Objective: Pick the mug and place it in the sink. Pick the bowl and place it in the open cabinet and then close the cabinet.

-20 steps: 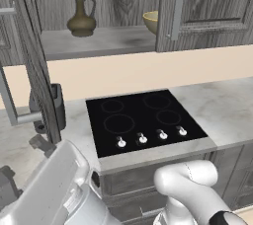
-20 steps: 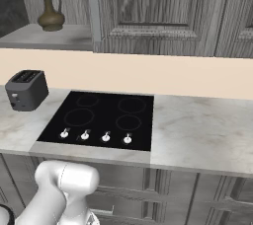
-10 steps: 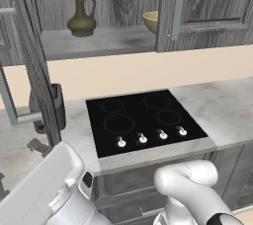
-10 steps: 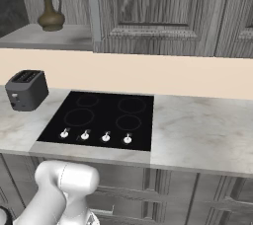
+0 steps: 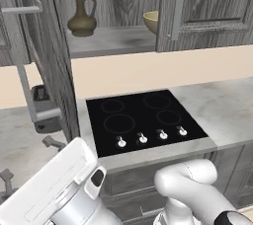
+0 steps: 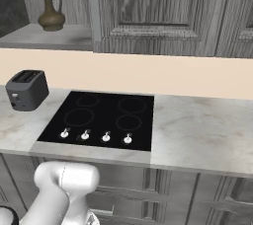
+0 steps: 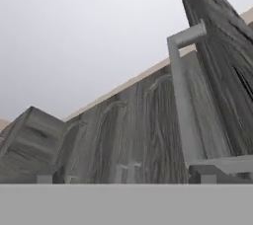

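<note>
The white arm [image 5: 59,189] bulks large in the lower left of the left base view, its upper link slanting up toward the left, with a bent white elbow [image 5: 190,184] low at the right; in the right base view a rounded white joint [image 6: 66,179] rises at the lower left. The hand view looks steeply up along woodgrain panels to a plain grey ceiling, and the fingertips [image 7: 49,174] stand far apart at its bottom edge, so the jaws are spread wide with nothing between them.

The cabinet [image 5: 207,7] hangs above the worktop [image 6: 197,130], dark grey woodgrain; its left door [image 5: 52,56] is swung out toward the camera, with a long silver bar handle [image 5: 24,66], the same kind of bar that shows close up in the hand view [image 7: 180,95]. On the grey shelf [image 5: 113,39] sits the bowl [image 5: 151,20], tan with a lighter rim, half hidden behind the edge of the right door.

A brown narrow-necked jug [image 5: 81,14] stands on the shelf well left of the bowl. Below, a black cooktop [image 5: 143,118] with four knobs is set in the marbled worktop, and a dark toaster [image 6: 25,89] stands just left of it.
</note>
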Motion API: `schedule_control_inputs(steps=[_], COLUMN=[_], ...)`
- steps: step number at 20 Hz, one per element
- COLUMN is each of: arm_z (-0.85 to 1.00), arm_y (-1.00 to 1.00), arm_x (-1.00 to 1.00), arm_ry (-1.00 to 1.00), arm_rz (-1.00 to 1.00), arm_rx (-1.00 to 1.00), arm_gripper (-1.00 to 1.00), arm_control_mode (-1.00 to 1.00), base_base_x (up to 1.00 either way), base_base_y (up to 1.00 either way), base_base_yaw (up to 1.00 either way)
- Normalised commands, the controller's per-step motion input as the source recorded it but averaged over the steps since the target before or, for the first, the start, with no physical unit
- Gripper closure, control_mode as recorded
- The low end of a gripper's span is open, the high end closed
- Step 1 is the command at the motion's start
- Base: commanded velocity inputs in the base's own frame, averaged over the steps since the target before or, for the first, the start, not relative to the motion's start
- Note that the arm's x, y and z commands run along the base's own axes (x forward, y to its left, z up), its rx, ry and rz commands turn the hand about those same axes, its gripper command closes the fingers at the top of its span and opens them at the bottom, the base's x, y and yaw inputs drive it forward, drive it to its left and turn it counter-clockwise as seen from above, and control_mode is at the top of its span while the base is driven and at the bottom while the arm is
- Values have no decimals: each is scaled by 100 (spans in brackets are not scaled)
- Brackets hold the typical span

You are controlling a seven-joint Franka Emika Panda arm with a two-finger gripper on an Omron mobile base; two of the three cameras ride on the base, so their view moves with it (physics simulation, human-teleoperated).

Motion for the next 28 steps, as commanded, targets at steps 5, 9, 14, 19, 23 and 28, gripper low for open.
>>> schedule_control_inputs(steps=[5,9,14,19,23,28], arm_z=[0,0,0,0,0,0], arm_y=[2,0,-6,-7,-4,-2], arm_x=[-39,0,0,0,0,0], arm_ry=[12,31,37,42,44,44], arm_rz=[-66,-67,-67,-67,-66,-66], arm_rx=[4,4,6,8,8,6], arm_gripper=[-100,-100,-100,-100,-100,-100], arm_control_mode=[-100,-100,-100,-100,-100,-100], base_base_x=[0,0,0,0,0,0], base_base_y=[0,0,0,0,0,0], base_base_yaw=[0,0,0,0,0,0])
